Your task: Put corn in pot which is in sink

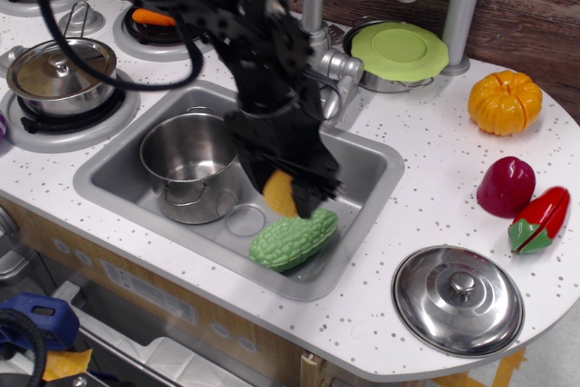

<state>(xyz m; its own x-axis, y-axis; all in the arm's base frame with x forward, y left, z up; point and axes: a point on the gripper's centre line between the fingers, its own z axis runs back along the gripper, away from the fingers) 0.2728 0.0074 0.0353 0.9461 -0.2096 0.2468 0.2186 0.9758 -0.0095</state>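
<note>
My gripper (288, 192) is shut on the small yellow-orange corn (279, 194) and holds it in the air over the middle of the grey sink (367, 165). The shiny steel pot (191, 163) stands open in the left part of the sink, just left of the corn. The corn is partly hidden by my black fingers. The arm comes down from the upper left and covers the back of the sink.
A bumpy green gourd (294, 239) lies in the sink under the gripper. A loose steel lid (459, 299) lies on the counter at front right. A lidded small pot (59, 70) sits on the left burner. An orange pumpkin (504, 101), red toy foods (507, 186) and a green-lidded pan (399, 53) stand at right.
</note>
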